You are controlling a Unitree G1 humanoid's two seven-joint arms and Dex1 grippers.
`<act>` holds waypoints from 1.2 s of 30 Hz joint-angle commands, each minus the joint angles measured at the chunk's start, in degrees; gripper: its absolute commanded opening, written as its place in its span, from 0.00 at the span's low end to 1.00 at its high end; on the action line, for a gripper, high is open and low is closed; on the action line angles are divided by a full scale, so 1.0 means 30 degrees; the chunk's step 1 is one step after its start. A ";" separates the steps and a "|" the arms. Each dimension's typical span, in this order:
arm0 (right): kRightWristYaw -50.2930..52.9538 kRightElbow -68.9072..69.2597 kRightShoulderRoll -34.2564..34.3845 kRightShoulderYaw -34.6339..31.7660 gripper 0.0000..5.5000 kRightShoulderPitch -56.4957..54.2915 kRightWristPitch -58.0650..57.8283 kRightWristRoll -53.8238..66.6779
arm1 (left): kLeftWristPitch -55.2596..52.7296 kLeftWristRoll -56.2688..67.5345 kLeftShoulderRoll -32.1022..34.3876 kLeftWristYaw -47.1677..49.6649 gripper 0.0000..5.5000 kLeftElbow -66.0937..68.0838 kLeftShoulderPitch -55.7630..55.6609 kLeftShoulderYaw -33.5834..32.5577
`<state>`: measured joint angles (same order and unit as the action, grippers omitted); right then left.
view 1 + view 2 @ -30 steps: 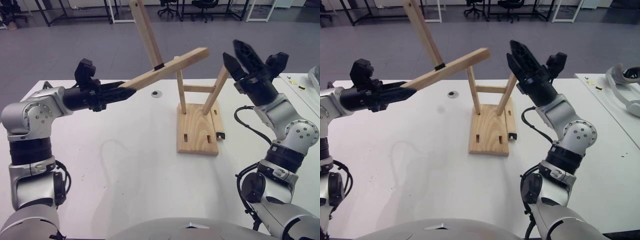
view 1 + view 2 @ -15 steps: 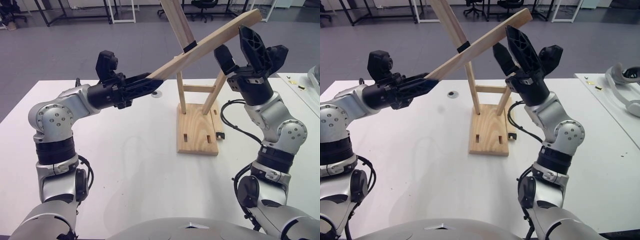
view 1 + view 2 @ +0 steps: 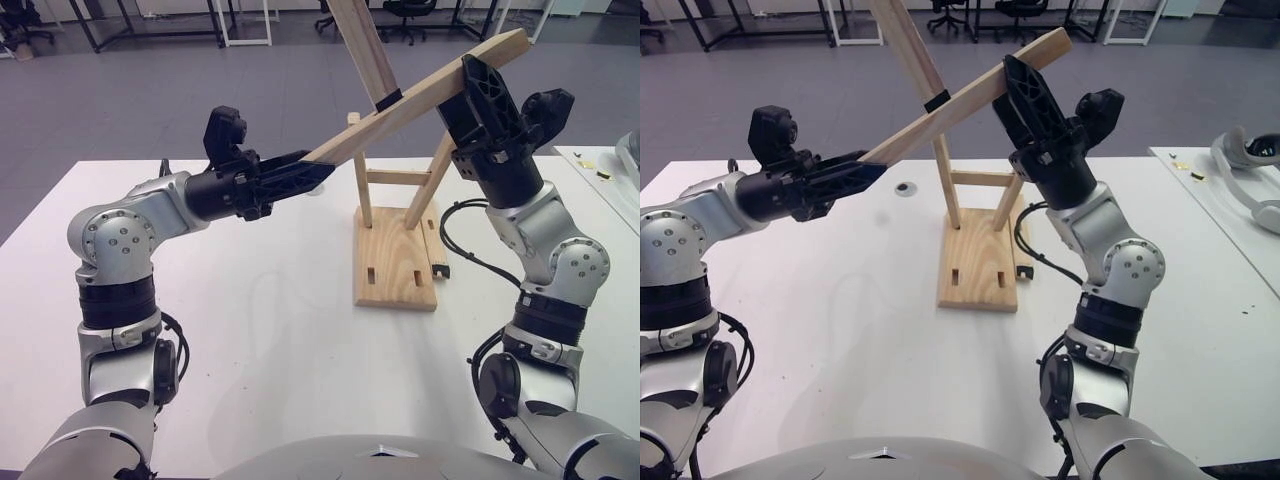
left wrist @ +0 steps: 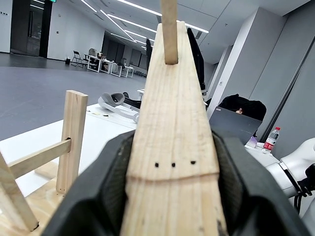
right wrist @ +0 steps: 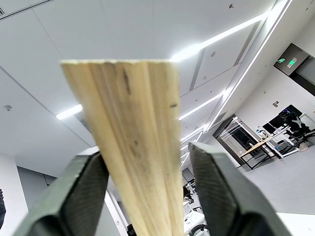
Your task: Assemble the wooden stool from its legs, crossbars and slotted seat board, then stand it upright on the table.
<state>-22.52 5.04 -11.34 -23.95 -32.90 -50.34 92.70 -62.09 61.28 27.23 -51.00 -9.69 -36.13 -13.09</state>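
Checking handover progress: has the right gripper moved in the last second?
Yes. The right gripper shifted slightly left relative to the seat board, meeting the raised leg's upper end.

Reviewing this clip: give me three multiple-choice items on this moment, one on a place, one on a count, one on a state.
1. Where is the seat board?
A. flat on the table
B. held in the air
C. on the floor

2. How many legs stand in it?
A. one
B. two
C. four

3. The left pincer is:
A. open and empty
B. shut on a long wooden leg
C. resting on the table

Answers:
1 A, it lies flat on the white top.
2 B, two rise from it, joined by a crossbar.
3 B, it clamps that leg's lower end.
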 commanded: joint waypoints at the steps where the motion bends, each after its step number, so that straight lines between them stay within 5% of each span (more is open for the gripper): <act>1: 0.0014 -0.0026 -0.0267 0.0117 0.39 -0.0033 0.0362 0.0315 | 0.0000 0.0597 0.0093 0.0113 0.37 -0.0517 0.0445 0.0161; 8: 0.0077 -0.0069 -0.0322 0.0295 0.39 -0.0037 0.0624 -0.0113 | 0.0297 0.0467 -0.0026 0.0645 0.37 -0.0437 0.0843 0.0467; 15: 0.0072 0.0130 -0.0750 0.0775 0.38 0.0032 0.1940 -0.2940 | 0.1253 -0.0501 0.0334 0.1187 0.59 -0.0146 0.1213 0.0994; 18: -0.1042 0.0409 -0.1975 0.1016 0.38 0.0093 0.2853 -0.5535 | 0.1256 -0.0806 0.1496 0.0137 0.60 -0.0986 0.2911 0.1283; 23: -0.4903 0.0099 -0.5904 0.2629 0.38 0.0449 0.2366 -0.9451 | 0.2886 -0.3001 0.2899 -0.0405 0.60 -0.1694 0.6116 0.1868; 28: -1.0575 -0.0898 -0.9874 0.4634 0.38 0.0312 0.3001 -1.3069 | 0.6983 -0.5025 0.1881 -0.0597 0.60 -0.1917 0.8162 0.1628; 36: -1.5796 -0.3113 -1.1857 0.4713 0.38 -0.0619 0.3055 -1.4232 | 0.7945 -0.4590 0.1804 -0.1231 0.60 -0.1521 0.8681 0.1370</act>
<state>-68.33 -3.90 -46.10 -9.00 -32.55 -41.38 50.20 -38.50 47.17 32.31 -54.24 -14.42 -10.48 -8.19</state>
